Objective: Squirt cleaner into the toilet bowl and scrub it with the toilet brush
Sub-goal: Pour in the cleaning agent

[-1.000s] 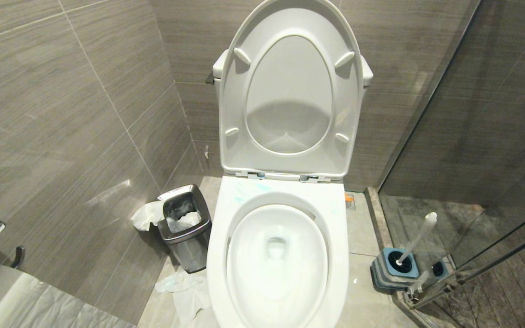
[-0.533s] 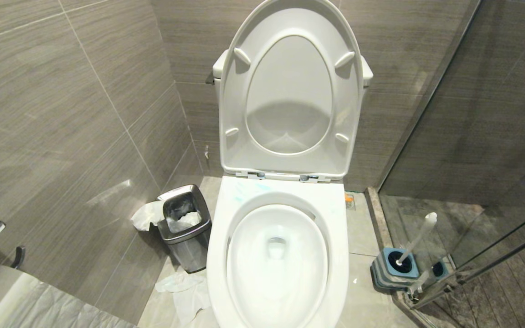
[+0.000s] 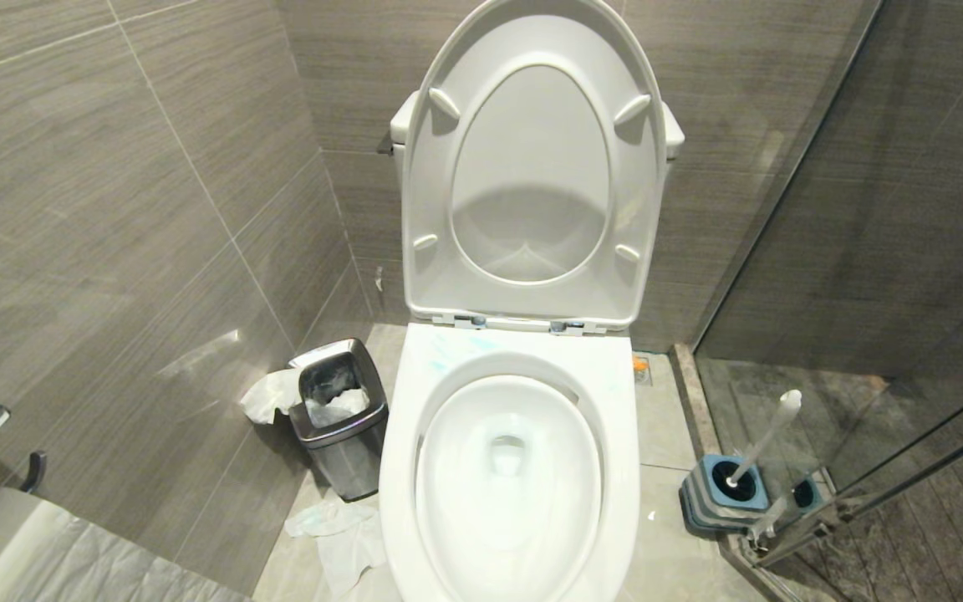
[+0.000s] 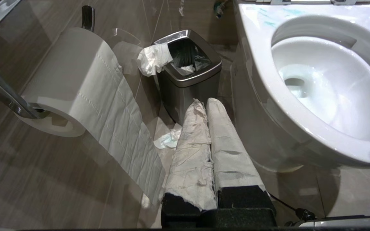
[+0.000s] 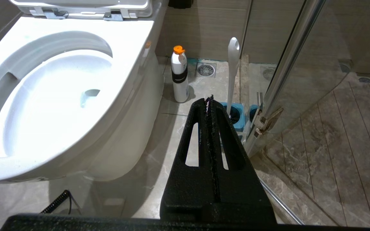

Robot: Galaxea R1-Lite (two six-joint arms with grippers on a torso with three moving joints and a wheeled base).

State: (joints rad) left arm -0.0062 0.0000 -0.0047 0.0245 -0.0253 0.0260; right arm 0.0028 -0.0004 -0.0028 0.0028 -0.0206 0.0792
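**No visible change; both tools idle, nothing grasped**

Across the last second the head view matched: nothing moved, so the job looked unstarted. Left tool (image 4: 207, 104), fingers wrapped in white tissue, was pressed together and empty near the steel waste bin (image 4: 188, 77). Right tool (image 5: 209, 101), black textured, was also pressed together, empty. Glossy white ceramic toilet bowl (image 3: 398, 468) stood seat-up with faint teal cleaner smears (image 4: 281, 14) on its rim. Slim white-handled toilet brush (image 3: 770, 435) sat in its blue striped square holder (image 3: 711, 510) on the floor by the glass door; a white bottle with orange cap (image 5: 179, 75) stood beside the bowl.

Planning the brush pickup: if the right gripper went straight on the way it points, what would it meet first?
Probably the toilet brush in its blue holder, just beyond the shut right gripper; depth is uncertain.
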